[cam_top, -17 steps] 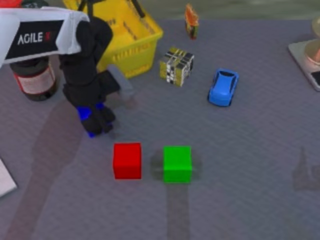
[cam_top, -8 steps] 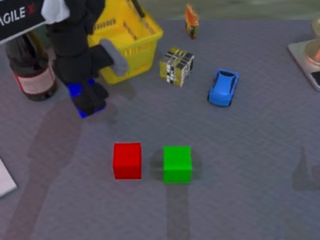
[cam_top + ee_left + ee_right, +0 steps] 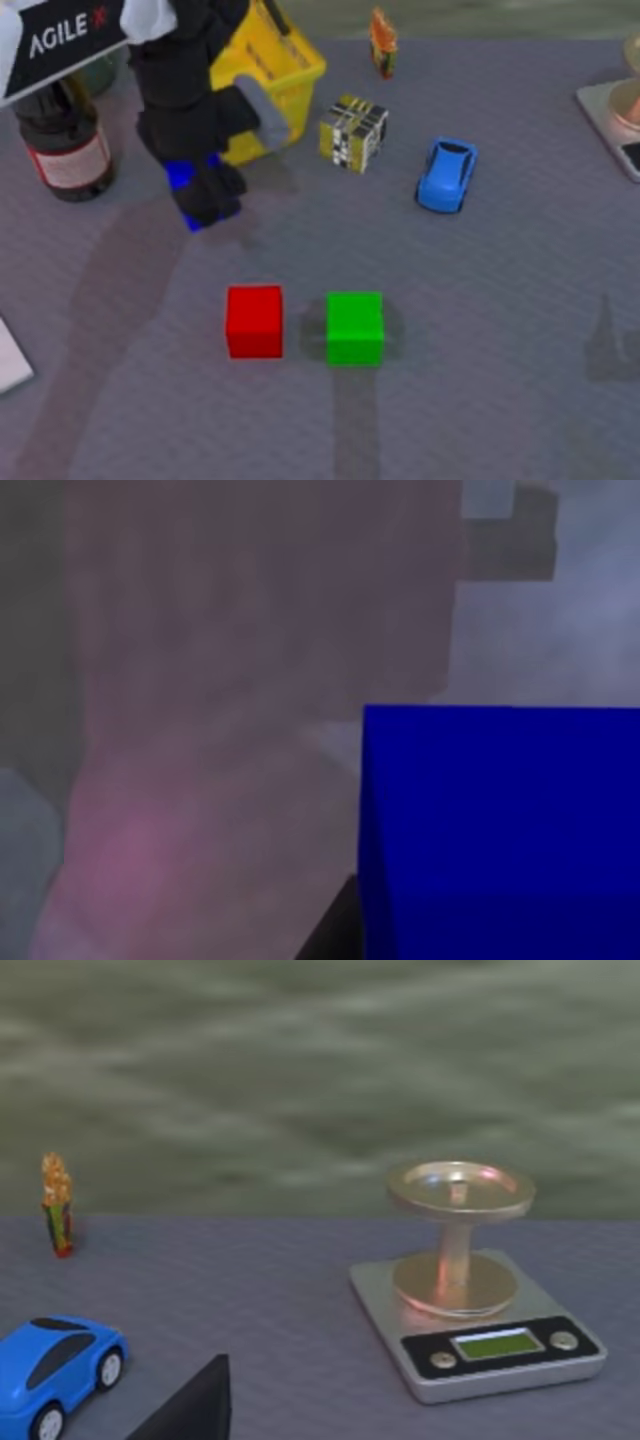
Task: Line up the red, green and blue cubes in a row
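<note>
Jaws of left gripper clamped on small matte blue cube, aloft. Set it level, beside green cube, same spacing as red cube.

A rendered tabletop test scene is suggested by a grey table, scale and scattered props.

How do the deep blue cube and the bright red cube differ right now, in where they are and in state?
The deep blue matte cube is clamped in the left gripper, near the yellow basket; the bright red matte cube rests free on the table. The blue one is mostly hidden by the gripper; the red one is fully visible, beside the bright green cube. Both are plain and single-coloured.
</note>
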You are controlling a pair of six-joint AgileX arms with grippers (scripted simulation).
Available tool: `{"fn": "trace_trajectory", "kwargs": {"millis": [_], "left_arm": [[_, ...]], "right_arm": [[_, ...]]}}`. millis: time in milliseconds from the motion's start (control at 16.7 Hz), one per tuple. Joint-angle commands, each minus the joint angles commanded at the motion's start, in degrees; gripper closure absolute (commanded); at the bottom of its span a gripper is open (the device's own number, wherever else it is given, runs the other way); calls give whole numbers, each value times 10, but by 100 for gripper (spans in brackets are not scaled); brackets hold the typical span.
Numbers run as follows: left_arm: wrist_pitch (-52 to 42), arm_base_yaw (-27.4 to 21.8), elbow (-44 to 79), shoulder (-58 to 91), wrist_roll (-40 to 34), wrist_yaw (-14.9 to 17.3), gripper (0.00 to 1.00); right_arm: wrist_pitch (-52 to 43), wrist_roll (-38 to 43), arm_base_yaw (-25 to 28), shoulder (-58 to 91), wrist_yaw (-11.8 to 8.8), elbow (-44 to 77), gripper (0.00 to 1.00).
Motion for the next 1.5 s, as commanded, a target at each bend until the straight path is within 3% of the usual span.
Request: {"fn": "trace_trajectory", "kwargs": {"millis": [480, 660, 1080, 1500], "left_arm": [[-99, -229, 194, 96, -20, 0, 100], [-122, -286, 242, 116, -26, -1, 100], [-115, -293, 238, 116, -25, -1, 100], [18, -294, 118, 130, -28, -1, 100]], "right_arm": [[0, 0, 0, 0, 0, 0, 0], [0, 0, 0, 0, 0, 0, 0], [0, 0, 0, 0, 0, 0, 0], [0, 0, 0, 0, 0, 0, 0]]}}
